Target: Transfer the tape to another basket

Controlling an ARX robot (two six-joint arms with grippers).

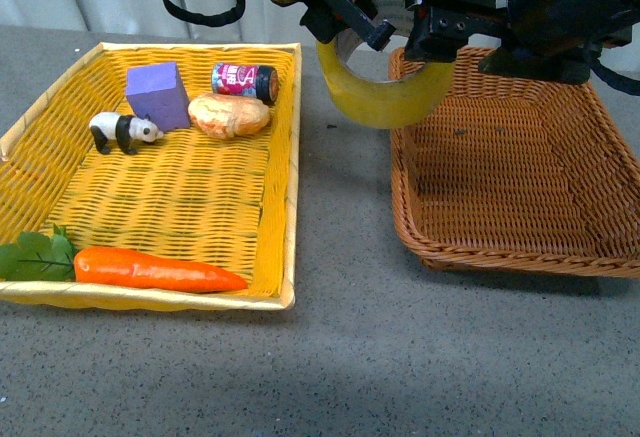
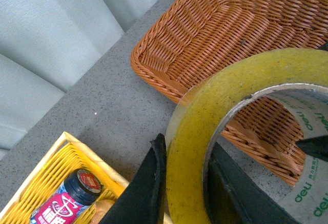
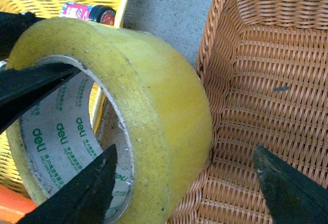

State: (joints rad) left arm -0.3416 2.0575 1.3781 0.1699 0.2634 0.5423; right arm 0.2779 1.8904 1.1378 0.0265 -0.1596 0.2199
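Observation:
The tape [image 1: 385, 102], a wide yellow roll with a white printed core, hangs in the air above the gap between the two baskets, at the far-left corner of the brown wicker basket [image 1: 520, 247]. My left gripper [image 1: 355, 17] is shut on it. In the left wrist view the black fingers [image 2: 154, 183] clamp the roll's wall [image 2: 205, 111], one outside and one inside the core, with the basket [image 2: 215, 24] beyond. My right gripper [image 3: 184, 152] is open around the tape [image 3: 154, 90], one finger at the core's opening and the other over the basket [image 3: 266, 80].
The yellow woven basket [image 1: 290, 207] on the left holds a purple block [image 1: 158, 94], a toy panda [image 1: 124, 131], a bread roll [image 1: 230, 115], a small bottle [image 1: 245, 81], a carrot [image 1: 155, 270] and green leaves [image 1: 35, 255]. Grey tabletop lies in front; a pale curtain hangs behind.

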